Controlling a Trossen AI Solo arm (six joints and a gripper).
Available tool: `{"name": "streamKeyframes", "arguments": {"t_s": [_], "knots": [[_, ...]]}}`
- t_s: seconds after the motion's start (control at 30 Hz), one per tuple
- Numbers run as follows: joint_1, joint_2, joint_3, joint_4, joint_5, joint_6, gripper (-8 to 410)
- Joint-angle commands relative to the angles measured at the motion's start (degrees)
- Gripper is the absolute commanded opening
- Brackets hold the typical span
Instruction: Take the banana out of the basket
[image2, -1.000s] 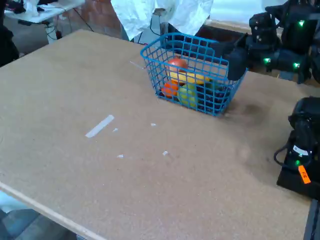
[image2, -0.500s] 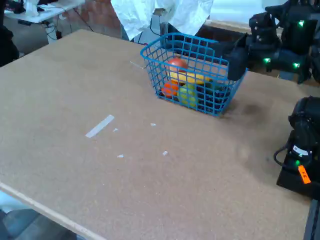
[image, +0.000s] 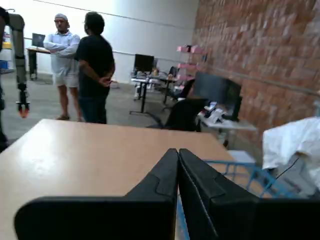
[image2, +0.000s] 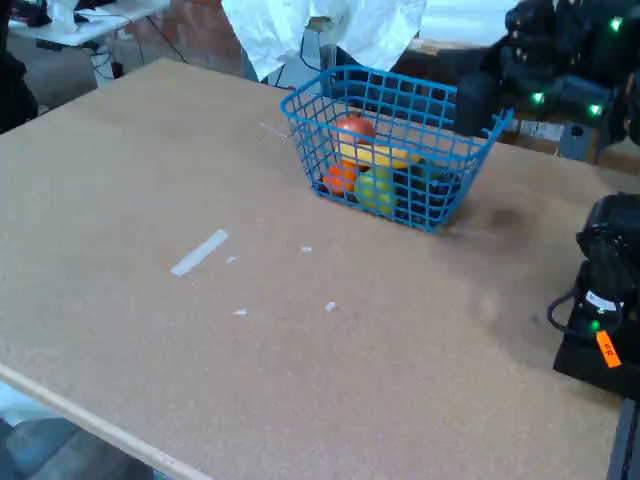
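Note:
The blue wire basket (image2: 440, 150) stands at the far side of the board table (image2: 200, 330). Inside it the yellow banana (image2: 380, 157) lies across the middle, among other toy fruit. My black gripper (image2: 470, 108) hovers above the basket's right rim, apart from the banana. In the wrist view the gripper (image: 178, 153) is shut, its two fingers pressed together with nothing between them. A piece of the basket's rim (image: 250, 172) shows below and to the right of the fingers. The banana is hidden in the wrist view.
A round orange-red fruit (image2: 353, 128) and a green fruit (image2: 377, 190) share the basket. A tape strip (image2: 200, 252) lies on the board. A black device (image2: 605, 300) sits at the right edge. Two people (image: 82, 65) stand beyond the table, with another arm (image: 19, 55) at the left.
The gripper has risen from beside the basket's right rim to above it. The basket and the fruit have not moved.

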Motion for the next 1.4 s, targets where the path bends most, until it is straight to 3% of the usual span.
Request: {"name": "streamKeyframes", "arguments": {"t_s": [0.0,0.2,0.43,0.57,0.63,0.73,1.03,1.23,1.37], "knots": [[0.02,2.38,5.44,0.37,0.42,-4.07,0],[0.02,8.48,14.95,0.81,0.35,-11.52,0],[0.00,18.86,24.11,1.60,1.42,-26.14,0],[-0.76,26.99,29.55,1.09,11.43,-23.54,0],[-2.45,31.06,32.52,-0.70,11.80,-22.25,0],[-5.55,37.29,36.98,-3.10,11.41,-18.62,0],[-15.21,53.46,48.22,-14.21,2.56,-8.70,0],[-18.82,59.84,49.66,-16.15,1.03,-6.56,1],[-20.41,62.29,49.66,-19.15,0.17,-3.04,24]]}}
